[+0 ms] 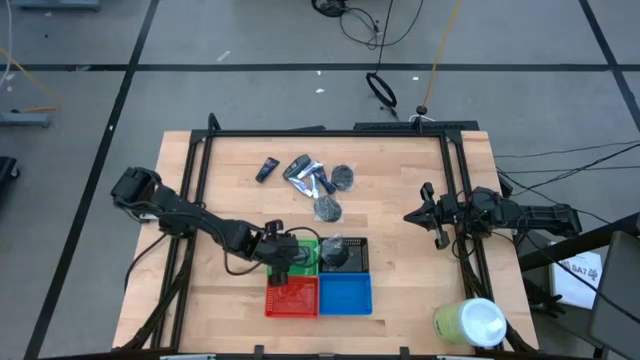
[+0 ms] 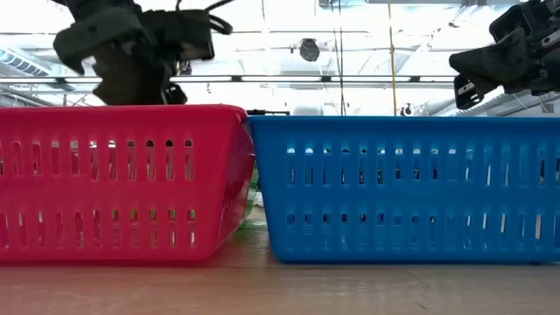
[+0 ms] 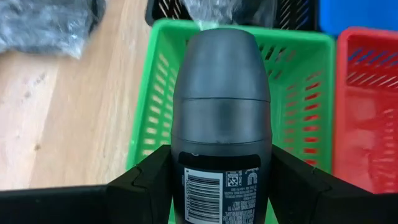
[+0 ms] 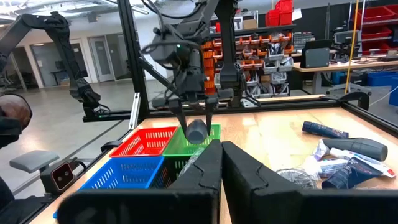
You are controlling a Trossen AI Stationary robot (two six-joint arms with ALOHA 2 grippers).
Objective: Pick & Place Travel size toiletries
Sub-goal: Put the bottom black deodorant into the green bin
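Nearest the low camera stood the red tray [image 2: 122,179] and, just beside it, the blue tray [image 2: 407,188], both on the wooden desk [image 1: 400,250]. From the left, the left arm reached across the desk to the cluster of four trays, and its left hand [image 1: 284,254] hung over the green tray [image 3: 298,74], pinching a dark grey oval toiletry [image 3: 221,99] roughly level between its fingers [image 3: 140,186], barcode label facing the wrist camera. The black tray [image 1: 345,255] beside the green one already held a dark mesh puff [image 1: 334,255]. Farther back on the desk lay the loose toiletries: a dark blue tube [image 1: 266,169], a heap of white-and-blue tubes [image 1: 305,174], a mesh puff [image 1: 343,178] and another dark item [image 1: 327,209]. At the desk's right edge the right hand [image 1: 428,214] waited, well apart from the trays, its fingers [image 4: 249,177] pressed together. A pale green cylinder [image 1: 470,322] stood near the desk's front right corner.
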